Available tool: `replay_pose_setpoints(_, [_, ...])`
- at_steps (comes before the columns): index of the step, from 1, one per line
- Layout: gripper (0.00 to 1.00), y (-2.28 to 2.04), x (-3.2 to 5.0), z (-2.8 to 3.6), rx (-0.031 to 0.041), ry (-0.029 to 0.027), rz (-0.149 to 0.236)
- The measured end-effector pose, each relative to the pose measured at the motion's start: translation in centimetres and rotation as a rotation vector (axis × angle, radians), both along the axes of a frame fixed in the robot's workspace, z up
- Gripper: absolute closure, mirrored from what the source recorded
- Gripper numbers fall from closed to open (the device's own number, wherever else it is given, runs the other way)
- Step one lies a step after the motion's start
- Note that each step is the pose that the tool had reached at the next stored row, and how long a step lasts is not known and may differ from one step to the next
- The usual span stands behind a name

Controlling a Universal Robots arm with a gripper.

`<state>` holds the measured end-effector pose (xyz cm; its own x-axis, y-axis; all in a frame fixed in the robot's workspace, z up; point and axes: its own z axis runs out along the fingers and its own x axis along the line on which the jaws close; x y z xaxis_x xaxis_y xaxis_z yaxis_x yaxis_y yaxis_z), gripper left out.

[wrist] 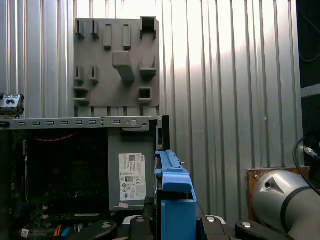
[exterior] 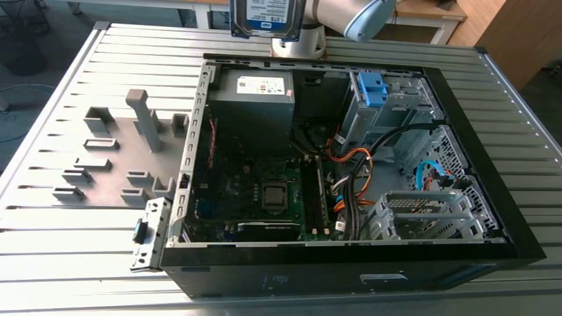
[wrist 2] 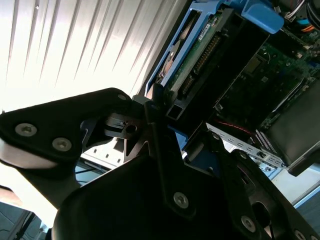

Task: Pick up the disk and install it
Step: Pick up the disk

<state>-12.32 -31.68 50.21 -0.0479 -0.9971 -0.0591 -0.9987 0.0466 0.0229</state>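
The disk (exterior: 268, 16) hangs label-out at the top edge of the exterior view, above the far wall of the open computer case (exterior: 518, 217). It is a silver drive with a white-and-blue label and blue rails. In the second wrist view my gripper (wrist 2: 167, 107) is shut on the disk (wrist 2: 192, 55), clamping it by its blue side rails. The disk's circuit-board side and connector face that camera. In the first wrist view the blue rail (wrist: 175, 195) stands edge-on between the gripper's black fingers (wrist: 145, 220), over the case's far side.
Inside the case sit a grey power-supply box (exterior: 255, 99), a drive cage with a bare blue bracket (exterior: 373, 89), a motherboard (exterior: 263, 191), loose cables (exterior: 351, 164) and a metal cage (exterior: 422, 214). A grey fixture plate (exterior: 114, 151) lies on the slatted table (exterior: 62, 243). The arm's base (exterior: 299, 43) stands behind.
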Motion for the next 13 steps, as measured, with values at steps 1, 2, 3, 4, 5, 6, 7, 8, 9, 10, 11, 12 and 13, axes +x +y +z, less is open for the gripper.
replay_pose_setpoints(1, [0.64, 0.0, 0.08, 0.0, 0.0001, -0.0001, 0.0])
replay_pose_setpoints(2, [0.64, 0.0, 0.17, 0.0, 0.0001, -0.0001, 0.0])
replay_pose_setpoints(3, [0.64, 0.0, 0.26, 0.0, 0.0, -0.0001, 0.0])
replay_pose_setpoints(4, [0.64, 0.0, 0.34, 0.0, 0.0001, -0.0001, 0.0])
replay_pose_setpoints(5, [0.64, 0.0, 0.43, 0.0, 0.0, -0.0001, 0.0])
replay_pose_setpoints(6, [0.64, 0.0, 0.65, 0.0, 0.0001, -0.0001, 0.0])
replay_pose_setpoints(7, [0.64, 0.0, 0.75, 0.0, 0.0001, -0.0001, 0.0])
replay_pose_setpoints(8, [0.64, 0.0, 0.84, 0.0, 0.0, 0.0, 0.0])
replay_pose_setpoints(9, [0.64, 0.0, 0.94, 0.0, 0.0, 0.0, 0.0])
replay_pose_setpoints(10, [0.64, 0.0, 1.02, 0.0, 0.0, 0.0, 0.0])
replay_pose_setpoints(11, [0.64, 0.0, 1.11, 0.0, 0.0, 0.0, 0.0])
replay_pose_setpoints(12, [0.64, 0.0, 1.2, 0.0, 0.0001, -0.0001, 0.0])
replay_pose_setpoints(13, [0.64, 0.0, 1.29, 0.0, 0.0001, -0.0001, 0.0])
